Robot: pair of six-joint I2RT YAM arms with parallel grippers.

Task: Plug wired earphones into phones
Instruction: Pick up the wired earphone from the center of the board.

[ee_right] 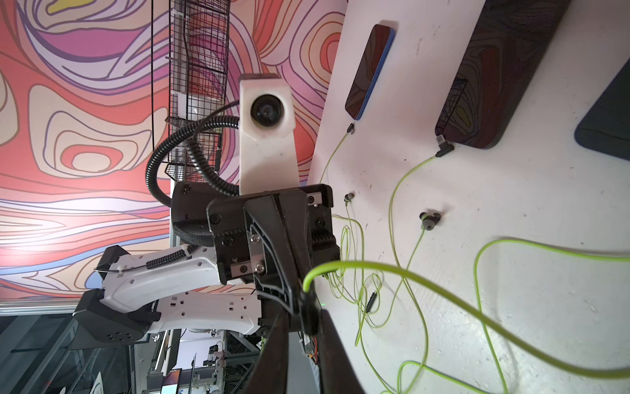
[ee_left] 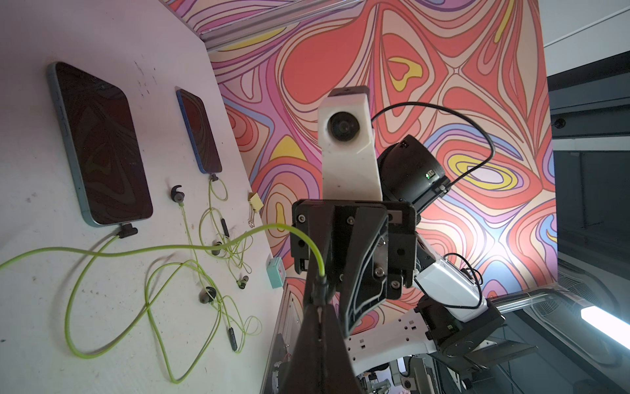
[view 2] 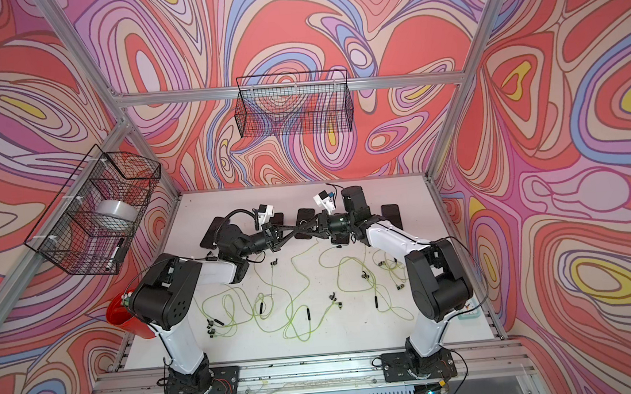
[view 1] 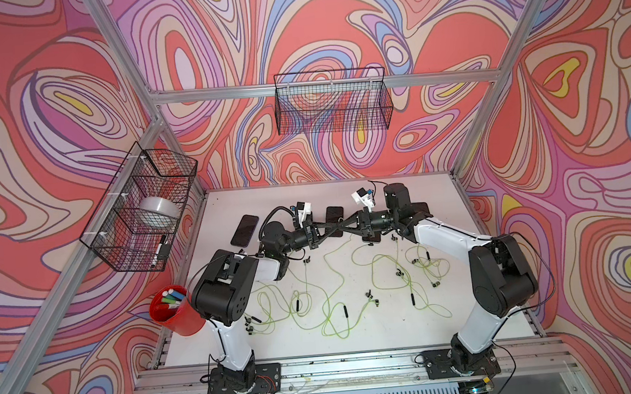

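Note:
Both grippers hang tip to tip above the middle of the white table, as both top views show. My left gripper is shut on the small dark plug of one of the yellow-green wired earphones. My right gripper has narrow jaws closing on the same plug. The held cable sags to the table. Black phones lie in a row behind. More earphones sprawl in front.
A red cup of markers stands at the table's front left. Wire baskets hang on the back wall and the left wall. A binder clip and a small teal block lie at the right table edge.

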